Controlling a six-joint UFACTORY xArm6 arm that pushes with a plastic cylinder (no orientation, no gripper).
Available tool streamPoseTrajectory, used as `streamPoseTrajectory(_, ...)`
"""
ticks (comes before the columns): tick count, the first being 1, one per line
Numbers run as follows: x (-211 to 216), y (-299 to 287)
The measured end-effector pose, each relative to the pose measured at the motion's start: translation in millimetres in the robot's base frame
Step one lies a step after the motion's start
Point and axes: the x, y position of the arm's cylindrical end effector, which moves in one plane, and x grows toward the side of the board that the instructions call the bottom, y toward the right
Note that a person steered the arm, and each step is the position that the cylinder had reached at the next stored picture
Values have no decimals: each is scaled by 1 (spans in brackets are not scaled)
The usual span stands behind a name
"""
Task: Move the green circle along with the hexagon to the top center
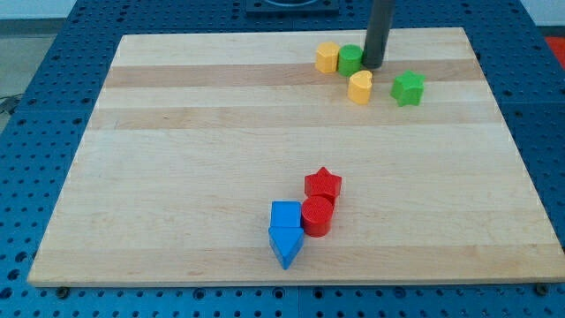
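The green circle (350, 60) sits near the view's top, right of centre, touching the yellow hexagon (328, 57) on its left. My tip (373, 65) is down on the board, right against the green circle's right side. The rod rises from there out of the view's top. A yellow heart (359, 87) lies just below the green circle and the tip.
A green star (408, 87) lies to the right of the yellow heart. Near the view's bottom centre is a cluster: a red star (323, 185), a red cylinder (317, 215), a blue square (285, 215) and a blue triangle (285, 246). The wooden board (177, 159) ends at all sides.
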Motion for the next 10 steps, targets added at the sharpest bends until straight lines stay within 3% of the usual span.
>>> streamPoseTrajectory(4, 0, -69)
streamPoseTrajectory(5, -7, -8)
streamPoseTrajectory(7, -19, 198)
streamPoseTrajectory(8, -17, 199)
streamPoseTrajectory(9, 45, 199)
streamPoseTrajectory(10, 45, 195)
